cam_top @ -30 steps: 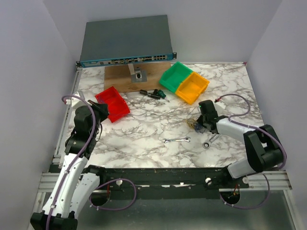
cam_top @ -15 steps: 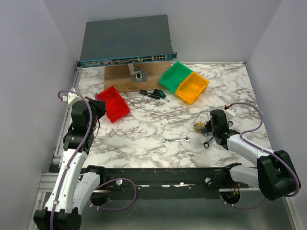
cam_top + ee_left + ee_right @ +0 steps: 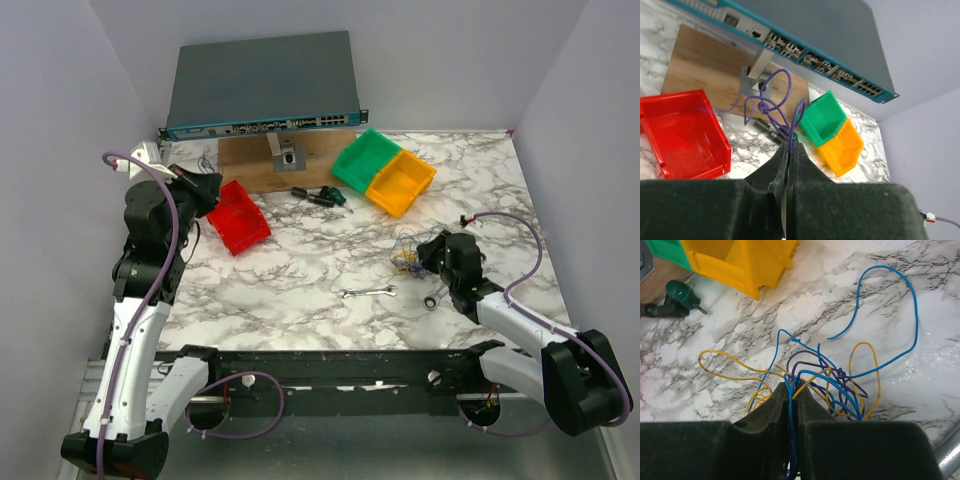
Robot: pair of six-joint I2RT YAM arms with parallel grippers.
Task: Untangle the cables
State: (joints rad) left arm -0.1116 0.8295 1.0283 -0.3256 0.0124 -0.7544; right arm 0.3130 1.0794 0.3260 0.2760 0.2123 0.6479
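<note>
My left gripper (image 3: 207, 186) is raised over the table's left side, beside the red bin. In the left wrist view it (image 3: 790, 146) is shut on a thin purple cable (image 3: 781, 95) that loops and knots just past the fingertips. My right gripper (image 3: 427, 251) is low at the right-centre. It (image 3: 791, 386) is shut on a blue cable (image 3: 890, 287) that runs out of a tangle of blue, yellow and purple cables (image 3: 840, 382). The tangle (image 3: 408, 259) lies on the marble just left of the gripper.
A red bin (image 3: 238, 216) is at the left. Green (image 3: 364, 160) and yellow (image 3: 401, 183) bins are at the back right. A network switch (image 3: 262, 85) and wooden board (image 3: 245, 166) are at the back. A wrench (image 3: 368, 292), a second wrench (image 3: 431, 301) and dark screwdriver bits (image 3: 320, 196) lie on the marble.
My left arm has lifted with the purple cable. My right gripper rose a little and turned to face left, with the tangle in front of it.
</note>
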